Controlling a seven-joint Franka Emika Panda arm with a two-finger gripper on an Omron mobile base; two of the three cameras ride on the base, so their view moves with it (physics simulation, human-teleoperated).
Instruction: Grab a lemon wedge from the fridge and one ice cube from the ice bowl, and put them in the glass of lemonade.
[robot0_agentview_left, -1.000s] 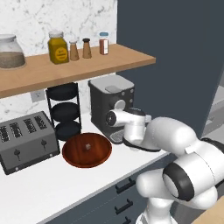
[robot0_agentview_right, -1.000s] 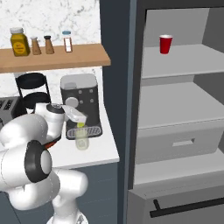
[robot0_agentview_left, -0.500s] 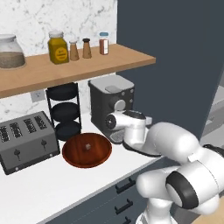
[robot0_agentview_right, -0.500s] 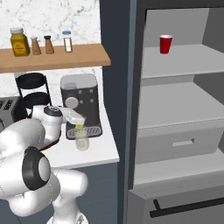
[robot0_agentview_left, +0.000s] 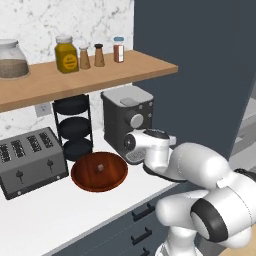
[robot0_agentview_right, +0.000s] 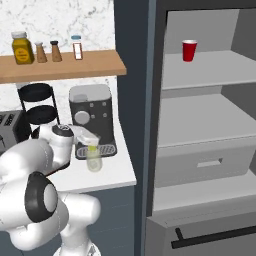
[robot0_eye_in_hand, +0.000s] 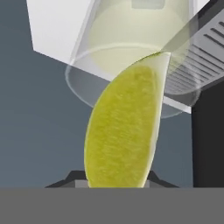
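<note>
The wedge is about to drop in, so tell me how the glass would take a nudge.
The glass is a tall, narrow, clear tumbler, so a push near the rim would probably tip it. It looks part-filled, so it could spill. The smooth counter suggests a low push would slide it.

The white surface (robot0_agentview_left: 45, 210) carried a toaster (robot0_agentview_left: 29, 161), a black rack (robot0_agentview_left: 74, 125), the ice bowl (robot0_agentview_left: 99, 171), a coffee machine (robot0_agentview_left: 127, 119) and the glass (robot0_agentview_right: 93, 159). The wooden shelf (robot0_agentview_left: 100, 74) above held jars (robot0_agentview_left: 66, 54) and shakers (robot0_agentview_left: 99, 54). A red cup (robot0_agentview_right: 189, 50) stood on the fridge shelf (robot0_agentview_right: 220, 65).
</note>
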